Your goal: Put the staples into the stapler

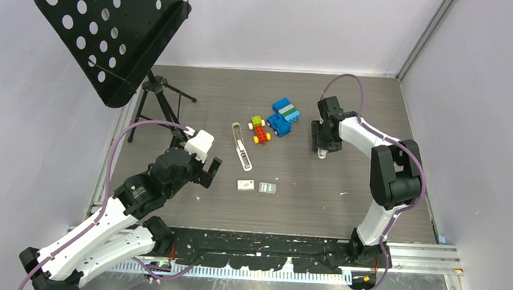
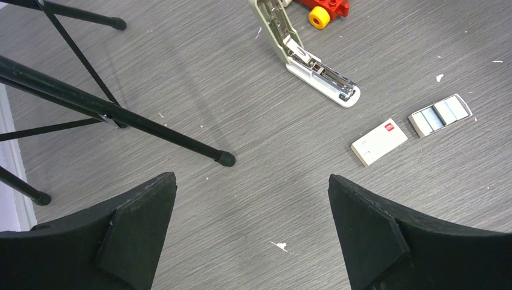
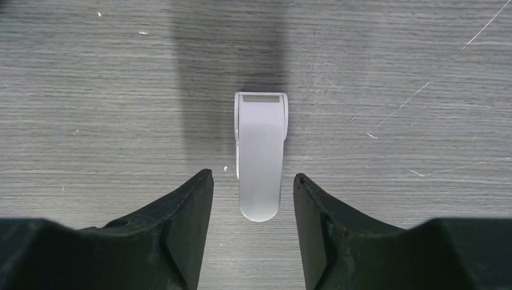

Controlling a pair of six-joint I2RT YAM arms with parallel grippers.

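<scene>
The stapler (image 1: 241, 146) lies opened out flat at mid table, white with its metal magazine showing; it also shows in the left wrist view (image 2: 314, 67). The staples (image 1: 267, 187) are silvery-grey strips in a small tray just in front of it, also seen in the left wrist view (image 2: 439, 115). My left gripper (image 1: 206, 175) is open and empty, left of the staples and above bare table (image 2: 250, 179). My right gripper (image 1: 321, 147) is open at the right. Its jaws straddle the near end of a small white oblong piece (image 3: 260, 151) without touching it.
A small whitish box with a red label (image 2: 379, 141) lies beside the staples. Toy blocks (image 1: 260, 129) and a blue block (image 1: 284, 116) sit behind the stapler. A black music stand (image 1: 106, 28) on a tripod (image 2: 121, 118) stands at the left, with one foot near my left gripper.
</scene>
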